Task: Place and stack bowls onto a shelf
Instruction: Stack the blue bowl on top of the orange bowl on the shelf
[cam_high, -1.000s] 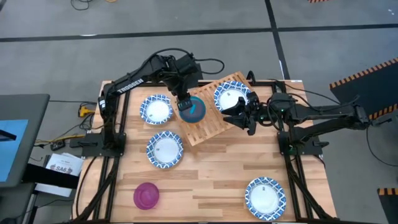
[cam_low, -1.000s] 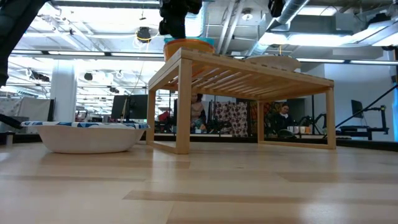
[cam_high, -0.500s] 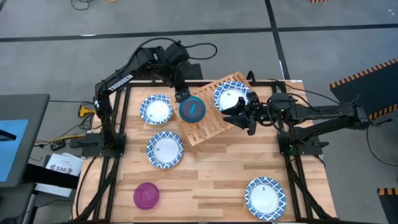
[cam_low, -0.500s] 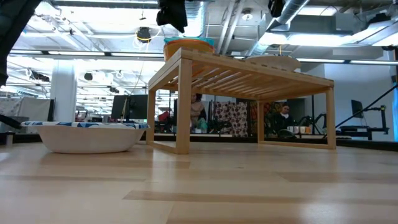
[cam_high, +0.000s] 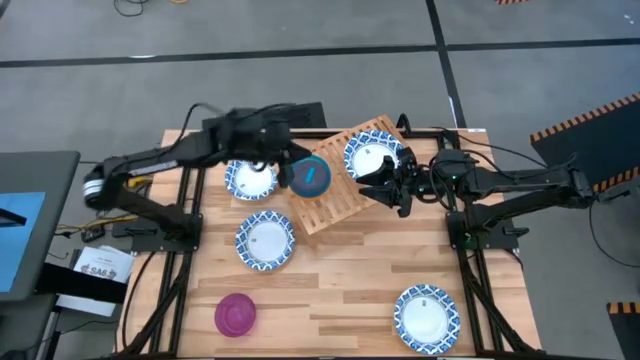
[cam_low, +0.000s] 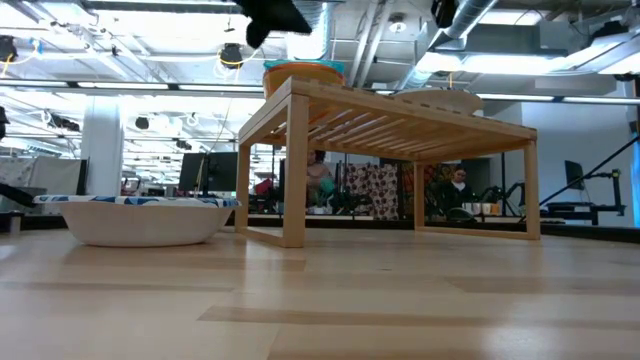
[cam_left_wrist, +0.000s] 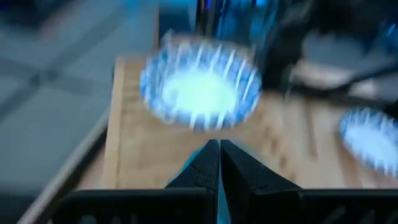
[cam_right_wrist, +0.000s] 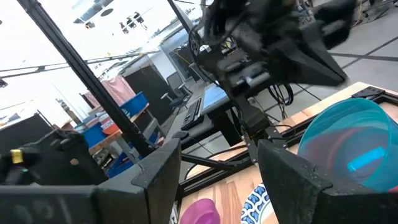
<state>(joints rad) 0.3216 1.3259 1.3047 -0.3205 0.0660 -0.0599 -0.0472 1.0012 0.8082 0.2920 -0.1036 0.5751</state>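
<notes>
Your worktop (cam_high: 340, 280) is the biggest thing here, a light wooden slab carrying everything else. On its far half stands the shelf (cam_high: 345, 185), a slatted wooden rack set at an angle. Three of your bowls sit on it: a teal bowl (cam_high: 309, 176) stacked on an orange one near its left end, and a blue-rimmed white bowl (cam_high: 372, 157) near its right end. Three more blue-rimmed bowls lie on the worktop itself: one (cam_high: 250, 177) just left of the shelf, one (cam_high: 265, 241) in front of that, and one (cam_high: 426, 316) at the near right corner. A purple bowl (cam_high: 235, 314) lies at the near left.

Your left tool (cam_high: 275, 160) hangs between the teal bowl and the left white bowl, fingers pressed together on nothing. Your right tool (cam_high: 383, 186) waits beside the shelf's right end, fingers spread apart and holding nothing. No writing on the rig or bowls reads clearly.
</notes>
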